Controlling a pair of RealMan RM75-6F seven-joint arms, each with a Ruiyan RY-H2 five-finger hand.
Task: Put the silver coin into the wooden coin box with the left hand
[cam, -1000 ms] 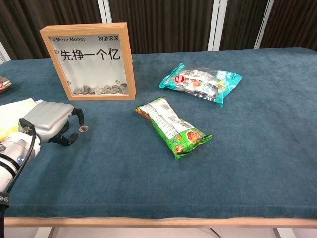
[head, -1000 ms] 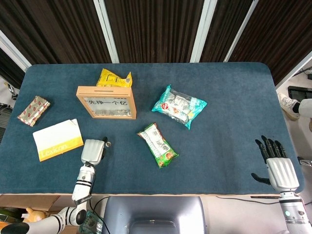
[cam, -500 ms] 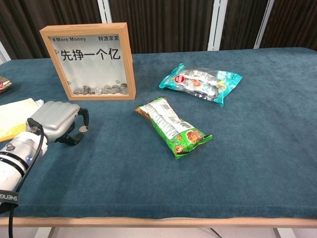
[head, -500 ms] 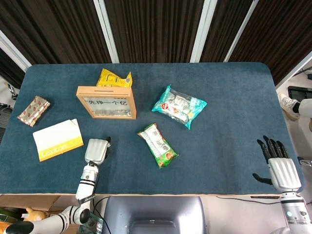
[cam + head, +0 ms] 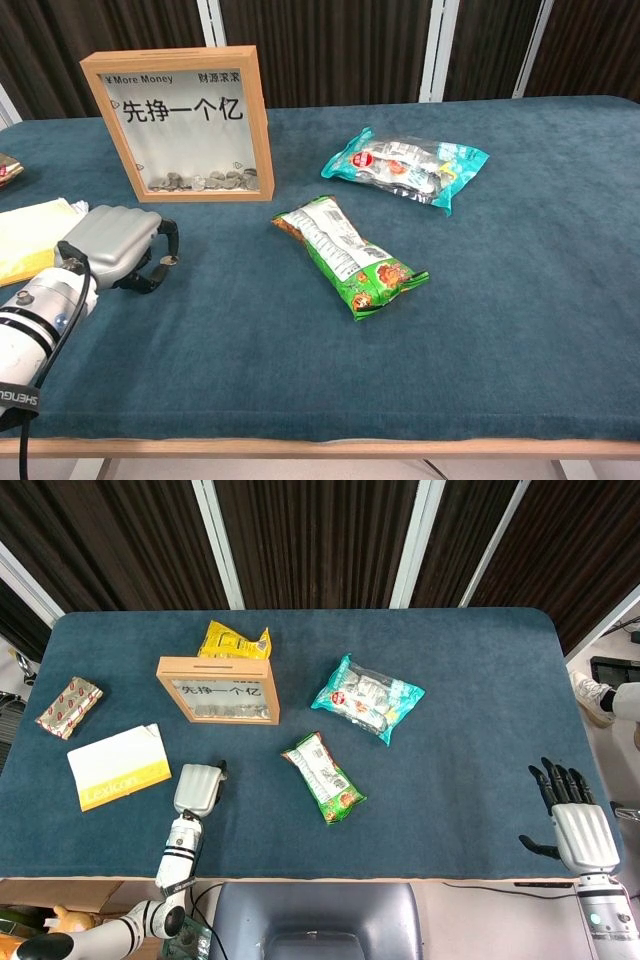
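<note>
The wooden coin box (image 5: 218,689) (image 5: 180,125) stands upright at the back left, with coins heaped behind its glass. In front of it the small silver coin (image 5: 169,261) lies on the blue cloth. My left hand (image 5: 197,788) (image 5: 120,245) is palm down just left of the coin. Its fingers (image 5: 172,238) curl over the coin and its thumb sits below it. I cannot see whether the coin is pinched. My right hand (image 5: 575,820) hangs at the table's front right edge with its fingers spread and nothing in it. It shows in the head view only.
A green snack bag (image 5: 323,777) (image 5: 350,255) lies mid-table and a teal bag (image 5: 367,698) (image 5: 405,165) behind it. A yellow packet (image 5: 234,641) sits behind the box. A yellow-white booklet (image 5: 118,766) and a red packet (image 5: 69,706) lie at the left.
My left hand slid a little right toward the coin and its fingers curled down closer around it. The right hand drifted slightly to the right.
</note>
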